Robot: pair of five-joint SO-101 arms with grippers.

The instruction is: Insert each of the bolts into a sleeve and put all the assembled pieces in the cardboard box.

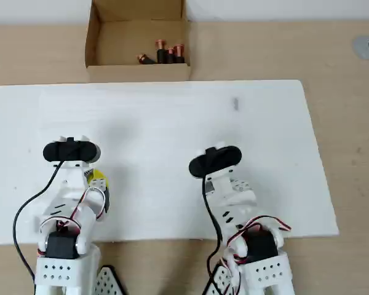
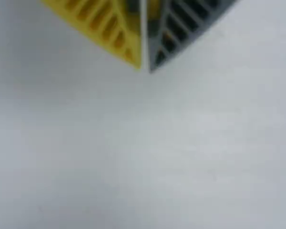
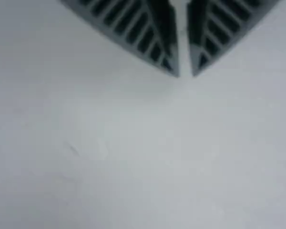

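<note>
Left pincer (image 2: 144, 67): we list one yellow ribbed finger (image 2: 100, 24) and one dark grey ribbed finger (image 2: 186, 26), their tips brought together so that just a hairline of white shows between them, pointed down at the flat white sheet (image 2: 143, 157). Right pincer (image 3: 185, 74): we list two dark grey ribbed fingers (image 3: 133, 28), tips drawn together with a narrow slit between, likewise over the white sheet. Left arm (image 1: 71, 203): white printed body with red and black wiring, standing at the near left edge of the sheet in the high view, with a black wrist camera (image 1: 72, 152) at its front and a patch of yellow beneath it. Right arm (image 1: 237, 200): same white build, at the near edge of the sheet, well apart from the left arm. Open brown cardboard box (image 1: 138, 72): we place it on the light wooden table (image 1: 344, 123), at the sheet's far edge, left of centre. Assembled pieces (image 1: 164, 54): short black sleeves with copper-coloured bolts seated in them, clustered on the box floor toward its near right corner; some look upright, and one at the left of the cluster lies on its side; we cannot give a firm count. Small grey round disc (image 1: 366, 47): on the table at the far right, well apart from the box.
</note>
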